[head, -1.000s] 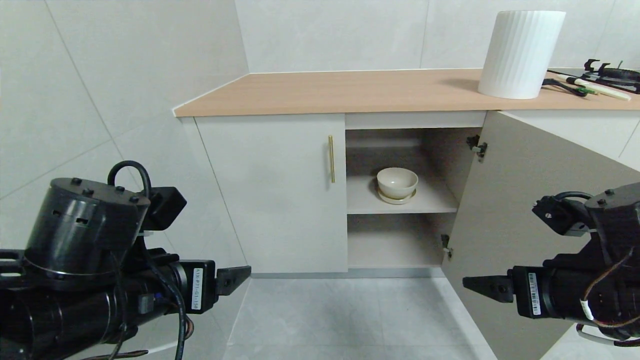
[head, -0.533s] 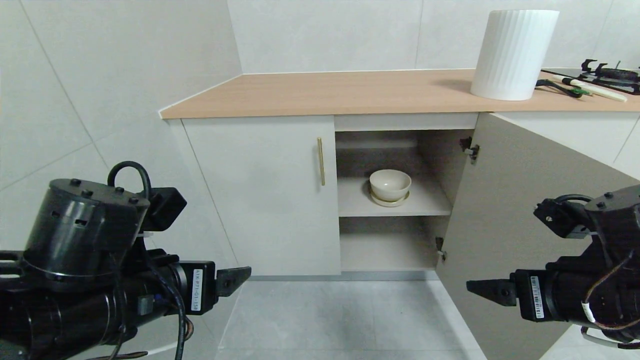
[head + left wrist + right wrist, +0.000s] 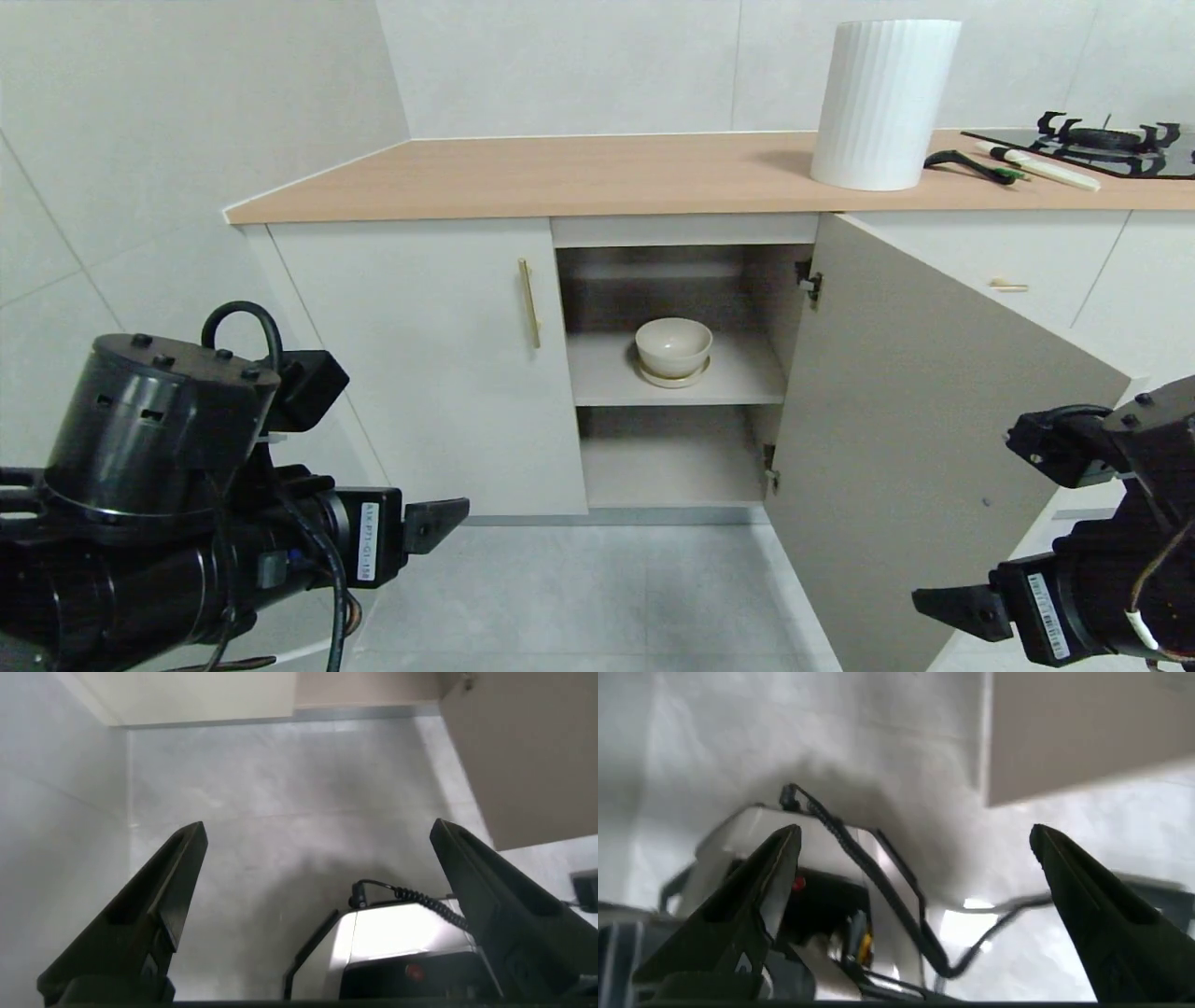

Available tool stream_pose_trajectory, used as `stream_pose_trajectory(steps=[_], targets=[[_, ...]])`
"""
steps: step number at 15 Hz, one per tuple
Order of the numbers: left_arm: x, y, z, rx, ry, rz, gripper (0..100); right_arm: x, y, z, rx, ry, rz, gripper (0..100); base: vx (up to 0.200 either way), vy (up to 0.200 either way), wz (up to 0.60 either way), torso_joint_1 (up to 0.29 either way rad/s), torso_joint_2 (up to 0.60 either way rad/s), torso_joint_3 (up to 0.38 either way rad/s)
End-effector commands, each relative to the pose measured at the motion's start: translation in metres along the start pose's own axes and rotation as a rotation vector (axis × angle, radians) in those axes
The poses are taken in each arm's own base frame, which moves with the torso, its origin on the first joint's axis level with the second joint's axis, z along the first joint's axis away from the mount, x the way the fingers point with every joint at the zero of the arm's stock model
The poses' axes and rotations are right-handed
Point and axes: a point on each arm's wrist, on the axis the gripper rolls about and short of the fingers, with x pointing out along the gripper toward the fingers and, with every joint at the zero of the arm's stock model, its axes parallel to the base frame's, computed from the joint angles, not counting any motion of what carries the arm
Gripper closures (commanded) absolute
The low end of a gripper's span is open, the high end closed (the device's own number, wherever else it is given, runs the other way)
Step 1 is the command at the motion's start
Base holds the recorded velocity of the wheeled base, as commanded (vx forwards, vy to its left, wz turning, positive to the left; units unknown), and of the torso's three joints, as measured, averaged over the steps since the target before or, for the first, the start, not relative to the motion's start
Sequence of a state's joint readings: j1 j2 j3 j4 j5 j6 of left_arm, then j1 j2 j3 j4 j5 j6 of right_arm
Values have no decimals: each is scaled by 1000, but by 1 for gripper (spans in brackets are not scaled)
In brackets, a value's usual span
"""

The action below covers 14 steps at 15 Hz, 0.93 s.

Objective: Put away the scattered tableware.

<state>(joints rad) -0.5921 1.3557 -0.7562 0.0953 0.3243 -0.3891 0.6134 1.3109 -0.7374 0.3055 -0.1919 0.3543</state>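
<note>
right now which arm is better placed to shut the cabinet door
Right, likely: the right gripper hangs beside the open door, hinged on that side; the left gripper is farther off.

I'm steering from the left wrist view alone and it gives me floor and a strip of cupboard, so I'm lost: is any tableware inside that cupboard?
Observer: Yes, a cream bowl sits on a small plate on the upper shelf.
Operator: Is the way in open?
Observer: The door on the robot's right stands swung out, while the left door is shut.
Operator: Is the other arm carrying anything?
Observer: No, the right tool is open and empty.
</note>
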Motion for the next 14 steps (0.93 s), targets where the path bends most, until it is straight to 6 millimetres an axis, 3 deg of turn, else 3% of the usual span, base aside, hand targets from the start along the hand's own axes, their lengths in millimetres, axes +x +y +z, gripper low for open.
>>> stream_pose_trajectory(steps=[1,5,14], targets=[[1,0,0,0,2,3,0,-9,-2,-1,-8,0,0,0,0,0,0,0,0,0],[1,0,0,0,4,4,0,-39,-13,-6,-51,42,-29,0,0,0,0,0,0,0],[2,0,-1,0,9,6,0,-46,-78,10,69,47,-394,0,0,0,0,0,0,0]])
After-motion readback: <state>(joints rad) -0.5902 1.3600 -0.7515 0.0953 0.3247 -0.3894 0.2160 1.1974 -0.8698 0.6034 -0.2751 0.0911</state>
